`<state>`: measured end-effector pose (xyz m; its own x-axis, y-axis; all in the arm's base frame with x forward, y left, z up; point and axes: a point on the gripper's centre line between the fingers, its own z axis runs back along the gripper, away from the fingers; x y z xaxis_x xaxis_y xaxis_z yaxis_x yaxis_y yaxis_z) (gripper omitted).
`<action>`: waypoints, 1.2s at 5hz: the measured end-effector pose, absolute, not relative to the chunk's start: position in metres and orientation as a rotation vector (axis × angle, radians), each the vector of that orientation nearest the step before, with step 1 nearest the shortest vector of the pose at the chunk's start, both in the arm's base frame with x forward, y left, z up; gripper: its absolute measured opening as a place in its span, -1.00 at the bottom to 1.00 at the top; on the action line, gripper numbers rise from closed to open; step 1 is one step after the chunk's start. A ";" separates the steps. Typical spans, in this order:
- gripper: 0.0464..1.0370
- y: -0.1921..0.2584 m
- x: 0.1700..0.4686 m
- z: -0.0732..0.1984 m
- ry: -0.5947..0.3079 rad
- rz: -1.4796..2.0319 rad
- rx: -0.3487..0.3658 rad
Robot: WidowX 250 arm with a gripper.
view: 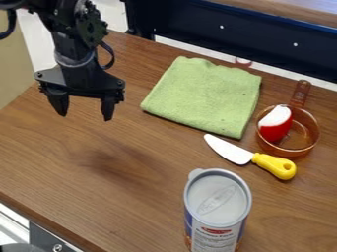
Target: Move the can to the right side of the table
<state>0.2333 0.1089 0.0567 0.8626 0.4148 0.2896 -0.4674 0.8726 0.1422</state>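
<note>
The gripper [84, 108] hangs above the table with its two fingers spread wide and nothing between them, probably because the can [216, 211] must first be reached and grasped. This can stands upright, well apart from the gripper, nearer to the camera and more to the right of the view; its lid faces up, so I think the fingers could close around its upper sides. To the right of the gripper lies the green cloth [207, 96], spread flat, perhaps only as an obstacle to respect. Between this cloth and the can, the knife [230, 149] rests flat, its yellow handle pointing away from the gripper. Farther to the right, the transparent orange pot [299, 132] contains a red and white object [276, 126], which its wall seems to keep from rolling. The table [46, 147] has a brown wood grain, and a soft shadow falls on it below the gripper, toward the camera. Behind the gripper, to the right, runs a dark blue panel [263, 37] with small bright dots.
</note>
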 end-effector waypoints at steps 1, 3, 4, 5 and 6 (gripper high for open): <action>0.93 0.106 0.230 0.051 -0.234 0.472 0.204; 0.93 0.065 0.227 0.075 -0.309 0.647 0.146; 0.93 0.034 0.221 0.087 -0.266 0.797 0.107; 0.93 -0.007 0.217 0.093 -0.166 0.933 0.047; 0.93 -0.049 0.206 0.091 -0.070 0.973 0.010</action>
